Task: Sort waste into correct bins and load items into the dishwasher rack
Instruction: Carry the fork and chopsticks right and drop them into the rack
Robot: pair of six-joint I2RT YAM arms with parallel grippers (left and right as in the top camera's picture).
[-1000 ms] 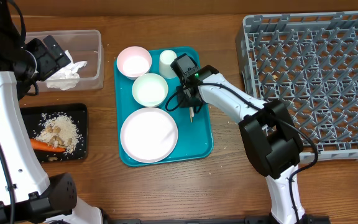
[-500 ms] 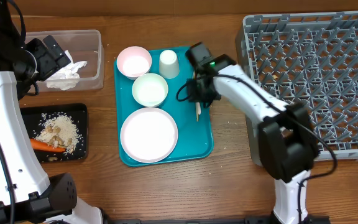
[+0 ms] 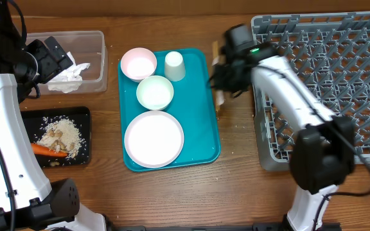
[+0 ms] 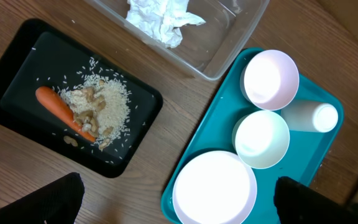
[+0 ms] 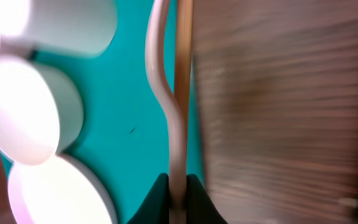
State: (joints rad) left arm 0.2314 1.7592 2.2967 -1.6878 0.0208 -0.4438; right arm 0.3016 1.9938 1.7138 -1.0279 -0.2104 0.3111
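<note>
**Overhead**
- Right gripper [image 3: 226, 77]: closed on a wooden chopstick [image 3: 219, 106], over the strip of bare table [image 3: 236, 147] between the teal tray [image 3: 204, 138] and the dishwasher rack [image 3: 326, 83].
- Chopstick: thin and light brown, roughly parallel to the teal tray's right rim and just outside it. One end shows above the gripper, the other below.
- On the teal tray: pink bowl [image 3: 138, 63], white cup [image 3: 174, 65], pale bowl [image 3: 155, 92] and large white plate [image 3: 153, 138], set close together.
- Room to move: the strip of wood is narrow, and the rack's grey left wall stands near the gripper.
- Left gripper [image 3: 49, 52]: at the left end of the clear tub [image 3: 98, 61], which holds crumpled tissue [image 3: 66, 76]. Its opening cannot be judged from this view.

**Left wrist**
- Left fingers [image 4: 48, 199]: dark shapes at the two lower corners, spread wide apart, high above the table.
- Black tray [image 4: 23, 81]: holds a heap of rice [image 4: 107, 106], with an orange carrot [image 4: 58, 107] lying diagonally against it.
- Edges: the tub, the black tray and the teal tray lie near one another, with wood showing between them.

**Right wrist**
- Sharpness: background blurred, fingers and held utensils fairly sharp.
- Right fingers [image 5: 159, 199]: pressed together on the chopstick and a pale curved utensil [image 5: 155, 43] beside it. What kind of utensil it is cannot be told.
- Beneath: teal tray to the left and bare wood to the right, with the chopstick running along the boundary.
</note>
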